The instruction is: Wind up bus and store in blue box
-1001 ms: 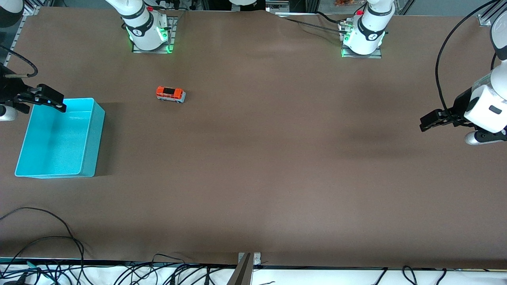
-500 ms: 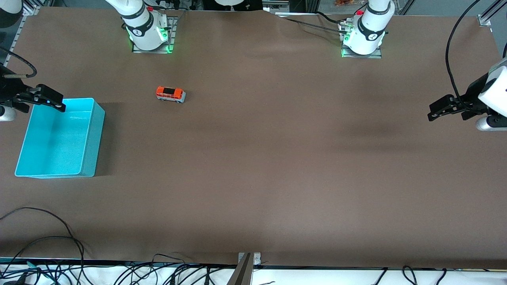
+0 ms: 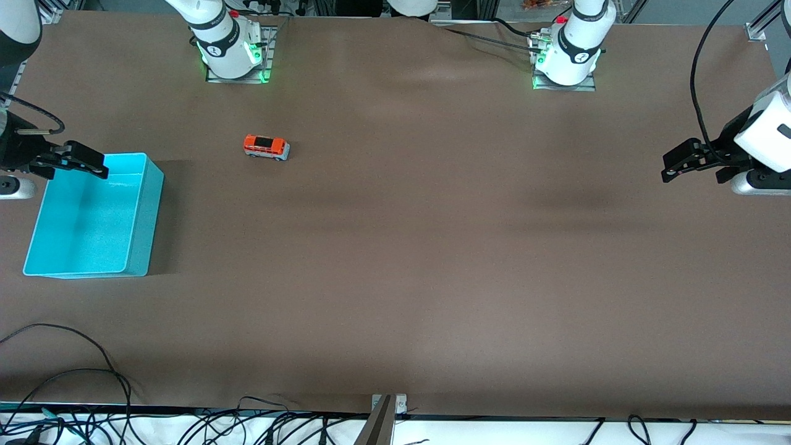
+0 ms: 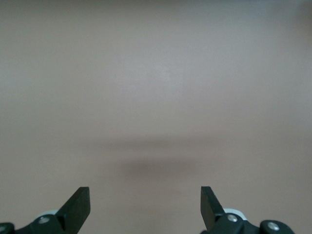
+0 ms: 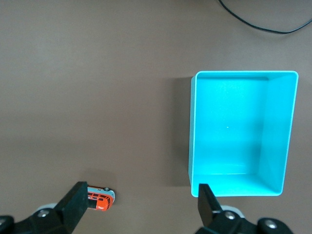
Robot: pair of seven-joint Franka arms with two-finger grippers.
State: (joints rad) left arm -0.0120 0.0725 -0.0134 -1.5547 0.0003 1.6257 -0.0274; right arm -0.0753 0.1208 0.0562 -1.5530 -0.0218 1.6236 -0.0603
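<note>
The bus (image 3: 266, 147), small with an orange roof, stands on the brown table between the right arm's base and the blue box (image 3: 147, 216). The box is empty and sits at the right arm's end of the table. My right gripper (image 3: 93, 164) hangs open, high above the box's rim on the side toward the robots' bases. Its wrist view shows the bus (image 5: 100, 198) beside one fingertip, the blue box (image 5: 234, 126) by the other, and the right gripper (image 5: 141, 195) holding nothing. My left gripper (image 3: 675, 164) hangs open over bare table at the left arm's end. In its wrist view the left gripper (image 4: 144, 197) is empty.
Loose black cables (image 3: 74, 377) trail over the table's edge nearest the front camera, at the right arm's end. A metal bracket (image 3: 383, 417) juts up at the middle of that edge. The two arm bases (image 3: 232, 55) (image 3: 565, 62) stand along the edge farthest from the front camera.
The left gripper has risen and drawn back toward its end of the table. The right gripper has shifted slightly over the box's rim. The bus and box have not moved.
</note>
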